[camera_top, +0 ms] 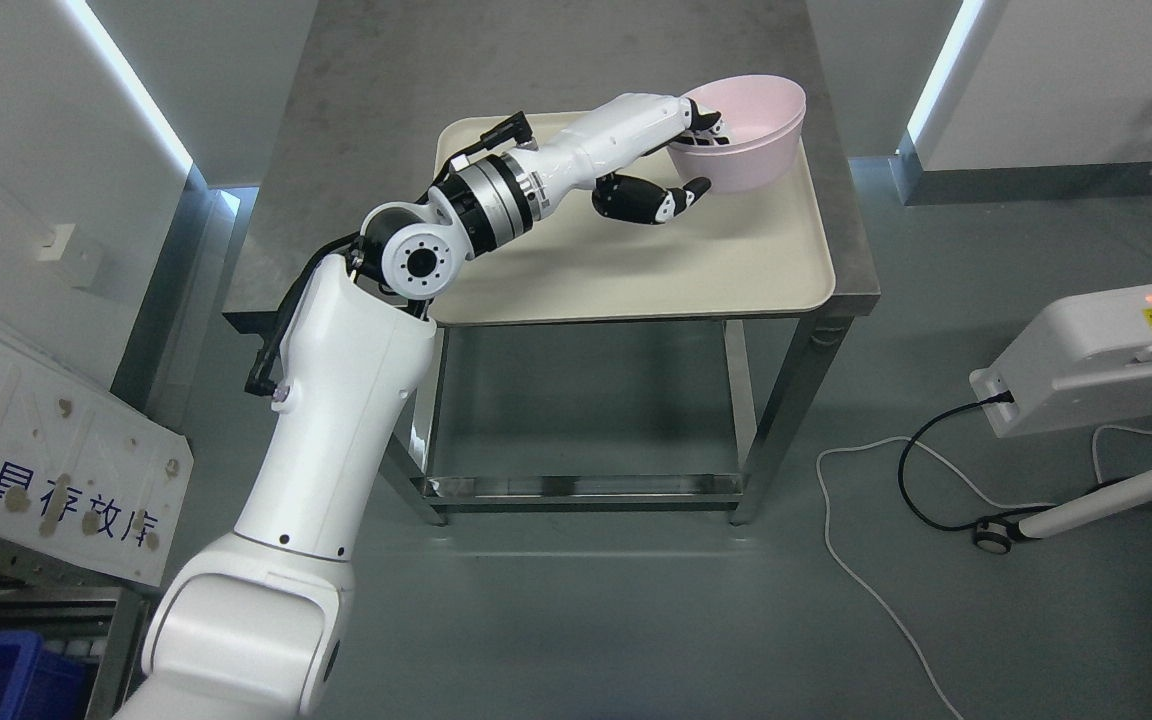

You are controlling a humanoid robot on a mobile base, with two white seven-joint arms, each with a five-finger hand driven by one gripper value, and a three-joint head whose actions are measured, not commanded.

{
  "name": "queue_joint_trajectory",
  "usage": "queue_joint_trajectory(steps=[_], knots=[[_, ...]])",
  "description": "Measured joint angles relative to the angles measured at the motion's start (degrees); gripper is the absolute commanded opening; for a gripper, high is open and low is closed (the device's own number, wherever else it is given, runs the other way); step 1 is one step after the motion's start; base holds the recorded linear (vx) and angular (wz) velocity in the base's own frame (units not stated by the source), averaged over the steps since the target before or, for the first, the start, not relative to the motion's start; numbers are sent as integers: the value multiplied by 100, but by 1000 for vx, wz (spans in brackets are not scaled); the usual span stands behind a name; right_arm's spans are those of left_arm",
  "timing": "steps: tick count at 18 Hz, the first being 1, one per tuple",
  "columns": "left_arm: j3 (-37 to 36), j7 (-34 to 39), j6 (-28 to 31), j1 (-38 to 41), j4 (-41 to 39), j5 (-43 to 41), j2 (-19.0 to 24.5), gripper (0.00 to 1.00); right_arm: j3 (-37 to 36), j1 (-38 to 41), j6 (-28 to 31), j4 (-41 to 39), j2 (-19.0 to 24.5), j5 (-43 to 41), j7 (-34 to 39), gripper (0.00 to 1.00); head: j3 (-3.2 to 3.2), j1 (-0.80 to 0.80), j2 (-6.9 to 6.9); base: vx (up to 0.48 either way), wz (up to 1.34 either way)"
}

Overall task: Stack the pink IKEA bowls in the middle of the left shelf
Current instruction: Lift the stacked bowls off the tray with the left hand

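While the left robot hand (pixel 684 150) grips a pink bowl (pixel 748 132), the tray (pixel 636 270) lies otherwise bare.

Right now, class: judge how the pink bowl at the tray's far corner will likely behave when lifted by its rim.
The pink bowl looks like thin, stiff plastic, so probably light. Its smooth rim may slip in the left hand. Held on one side, it may tilt.
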Motion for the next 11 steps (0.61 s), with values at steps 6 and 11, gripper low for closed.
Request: queue_joint_trajectory(steps=[6, 11], knots=[[675, -144, -535, 925, -1039, 439, 0, 2, 0, 0, 0, 0, 0, 0, 0, 100, 0, 0, 0, -67, -35], [1146, -153, -719, 1265, -1597, 581, 0, 3, 0, 2, 0, 0, 0, 0, 0, 100, 0, 0, 0, -168, -32]])
